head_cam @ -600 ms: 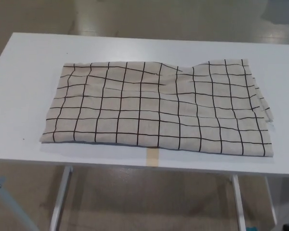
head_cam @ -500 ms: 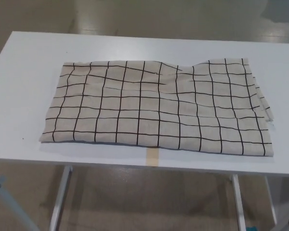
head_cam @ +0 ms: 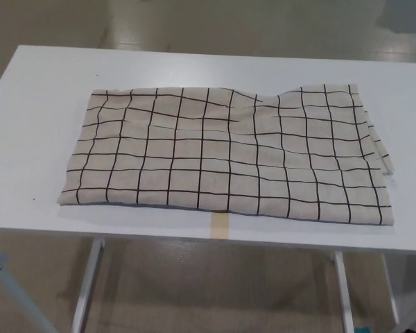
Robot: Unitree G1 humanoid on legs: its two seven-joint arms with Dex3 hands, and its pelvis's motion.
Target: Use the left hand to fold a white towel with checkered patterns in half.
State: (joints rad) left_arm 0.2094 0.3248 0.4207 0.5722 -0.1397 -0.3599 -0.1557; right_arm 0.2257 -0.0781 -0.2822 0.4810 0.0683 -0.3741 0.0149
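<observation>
A pale beige towel (head_cam: 225,154) with a black grid pattern lies flat on the white table (head_cam: 41,90), spread wide from left to right. Its right edge shows stacked layers with a slightly ragged outline, and a shallow wrinkle runs along the far edge near the middle. Only the tip of my right hand shows in the head view, at the bottom right edge.
A strip of tan tape (head_cam: 220,225) marks the table's front edge just below the towel. White table legs (head_cam: 87,284) stand on the shiny floor beneath. A grey metal bar (head_cam: 7,288) crosses the bottom left corner.
</observation>
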